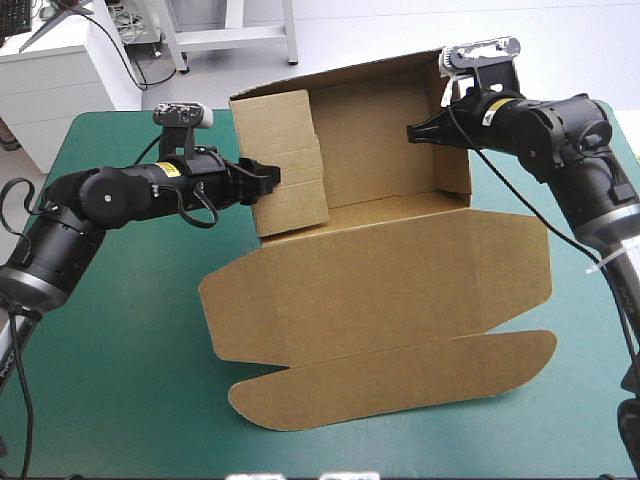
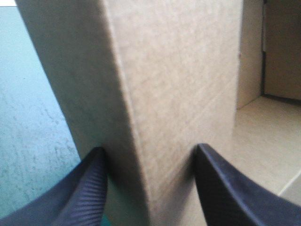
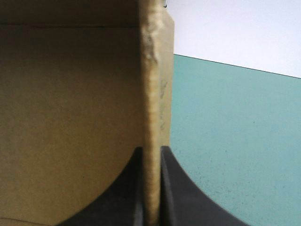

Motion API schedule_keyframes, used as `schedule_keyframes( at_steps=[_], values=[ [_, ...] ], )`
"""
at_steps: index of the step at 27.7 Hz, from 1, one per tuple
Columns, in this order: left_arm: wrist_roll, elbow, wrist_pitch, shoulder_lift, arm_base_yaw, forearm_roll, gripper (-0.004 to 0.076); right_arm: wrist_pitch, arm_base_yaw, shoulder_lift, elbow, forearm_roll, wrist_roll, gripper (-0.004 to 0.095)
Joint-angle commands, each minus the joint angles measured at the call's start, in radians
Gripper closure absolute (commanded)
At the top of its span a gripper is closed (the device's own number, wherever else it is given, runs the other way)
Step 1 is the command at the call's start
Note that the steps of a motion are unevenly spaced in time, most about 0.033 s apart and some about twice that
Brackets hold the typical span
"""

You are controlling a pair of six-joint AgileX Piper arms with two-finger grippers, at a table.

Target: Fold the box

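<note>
Box (image 1: pixel 380 270) side walls under both grippers
Right gripper (image 1: pixel 412 131) pinches the right wall; left gripper (image 1: pixel 268 178) fingers stand apart astride the doubled left wall. Press that fold flat, keeping the right side steady. Tray near the table's (image 1: pixel 120 330) far edge, lid flat.

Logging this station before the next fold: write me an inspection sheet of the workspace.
Surface: teal-green cover, lying flat.
Job's things: brown box, side walls raised, lid lying flat toward the near edge.
Clutter: nothing seen.
Jaws: left jaws apart, astride the left wall; right jaws all but shut on the right wall.
Cables: black ones along both arms, more by the white cabinet.
Surroundings: white furniture on a pale floor beyond the far edge.
</note>
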Motion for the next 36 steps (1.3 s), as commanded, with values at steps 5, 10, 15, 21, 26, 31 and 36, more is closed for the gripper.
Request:
schedule_keyframes(
  at_steps=[5, 10, 15, 21, 26, 31, 36],
  values=[
    [-0.141, -0.044, -0.156, 0.013, -0.074, 0.043, 0.0708, -0.064, 0.002, -0.016, -0.029, 0.115, 0.064, 0.0904],
    [-0.141, -0.044, -0.156, 0.017, -0.074, 0.039, 0.0732, -0.047, 0.002, -0.009, -0.029, 0.153, 0.039, 0.0906],
    [-0.141, -0.044, -0.152, 0.017, -0.074, 0.043, 0.0732, 0.023, 0.002, -0.004, -0.029, 0.142, 0.032, 0.0906],
    [-0.141, -0.045, -0.049, 0.053, -0.072, 0.111, 0.0732, 0.177, 0.002, 0.051, -0.029, 0.138, 0.004, 0.0907],
    [-0.141, -0.058, 0.081, 0.131, -0.047, 0.135, 0.0732, 0.298, 0.002, 0.121, -0.029, 0.149, -0.003, 0.0908],
    [-0.133, -0.123, 0.226, 0.239, -0.017, 0.143, 0.0732, 0.366, 0.002, 0.208, -0.029, 0.195, -0.021, 0.0908],
    [-0.130, -0.180, 0.256, 0.333, -0.014, 0.124, 0.0732, 0.375, 0.002, 0.281, -0.029, 0.215, -0.021, 0.0908]
  ],
)
